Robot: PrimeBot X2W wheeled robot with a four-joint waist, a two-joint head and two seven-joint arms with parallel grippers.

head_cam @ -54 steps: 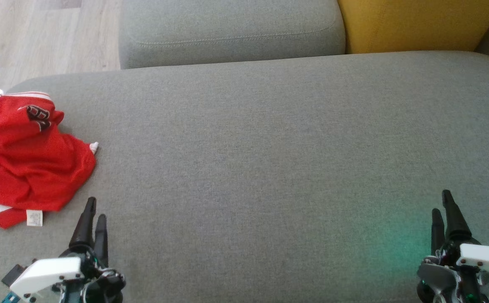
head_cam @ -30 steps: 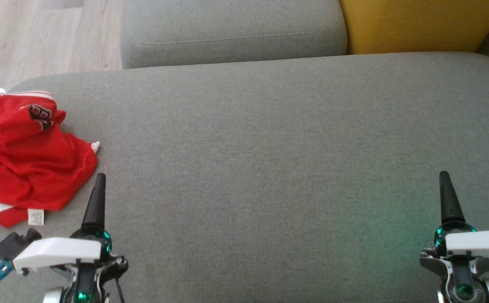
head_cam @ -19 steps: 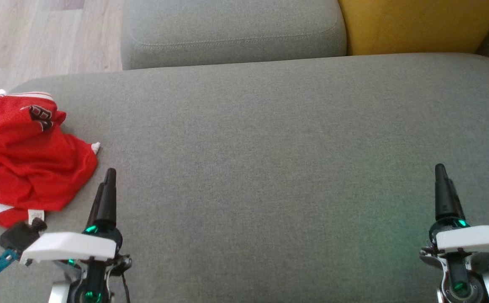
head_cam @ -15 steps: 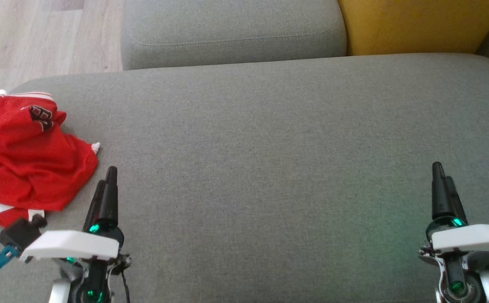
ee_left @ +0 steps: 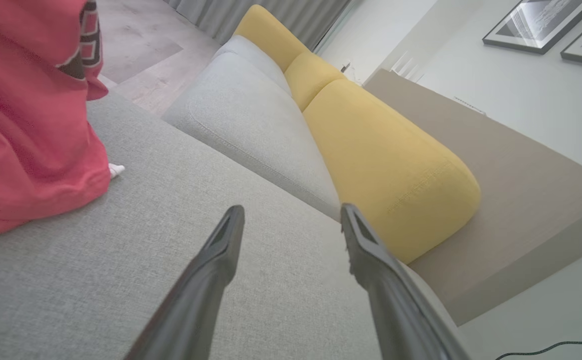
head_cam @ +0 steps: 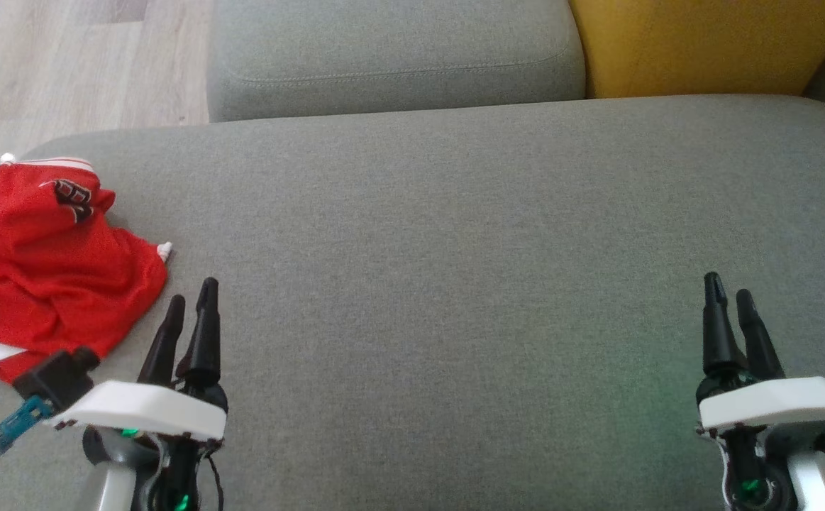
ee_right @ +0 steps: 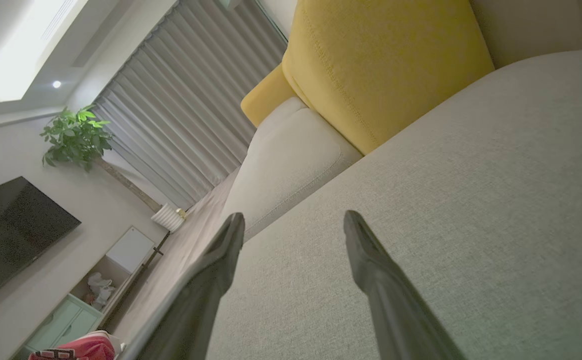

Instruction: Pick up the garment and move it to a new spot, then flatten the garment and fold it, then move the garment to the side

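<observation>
On the grey sofa seat (head_cam: 455, 248), the red garment (head_cam: 50, 284) lies just left of my spread left end effector (head_cam: 192, 292); my right end effector (head_cam: 728, 287), spread too, is well apart.

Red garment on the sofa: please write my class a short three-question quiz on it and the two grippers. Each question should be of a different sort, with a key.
1. True or false: the left gripper is shut on the red garment.
2. Choose one: on the grey seat cushion, the garment lies at (A) the robot's left end, (B) the middle, (C) the robot's right end.
3. Fill in: the back cushion beyond the right gripper is ___ in colour.

Key: 1 false, since its jaws stand open and apart from the garment; 2 A; 3 yellow.
</observation>
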